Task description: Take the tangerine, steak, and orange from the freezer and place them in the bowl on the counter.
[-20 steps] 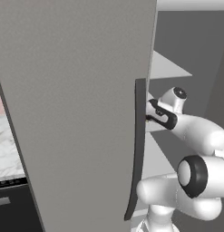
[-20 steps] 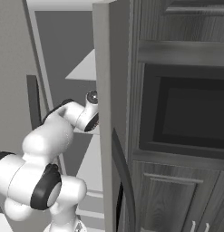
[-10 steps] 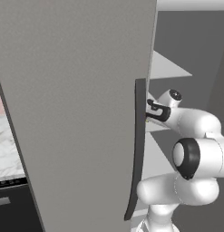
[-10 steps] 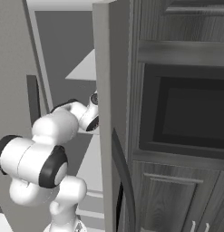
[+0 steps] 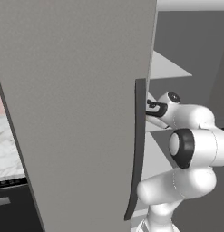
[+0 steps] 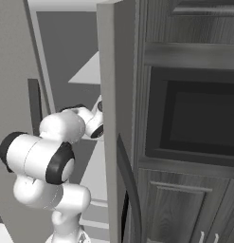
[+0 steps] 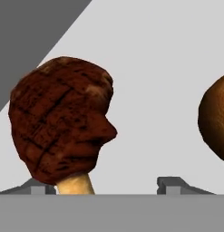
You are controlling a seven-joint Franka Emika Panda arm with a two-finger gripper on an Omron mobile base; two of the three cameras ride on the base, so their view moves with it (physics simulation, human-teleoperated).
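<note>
In the hand view the steak (image 7: pixel 63 120), a dark maroon-red lump with a pale stub at its base, lies on a pale shelf of the freezer (image 5: pixel 77 113). My gripper (image 7: pixel 104 186) is open around it. The left fingertip (image 7: pixel 38 187) is right by the stub and the right fingertip (image 7: pixel 172 185) stands well clear. A round orange-brown fruit (image 7: pixel 215 122) sits at the right edge; I cannot tell whether it is the tangerine or the orange. In the base views my arm (image 5: pixel 190 145) reaches into the freezer past the door's dark handle (image 5: pixel 138 145).
The open grey door fills the left. A second open door (image 6: pixel 113 95) with a curved dark handle (image 6: pixel 130 185) stands on the arm's right. Beyond it are dark wood cabinets and a built-in oven (image 6: pixel 199 123). A strip of marble counter (image 5: pixel 4 145) shows far left.
The hand has pushed deeper into the freezer, behind the door handle. The elbow has swung higher and closer to the cameras.
</note>
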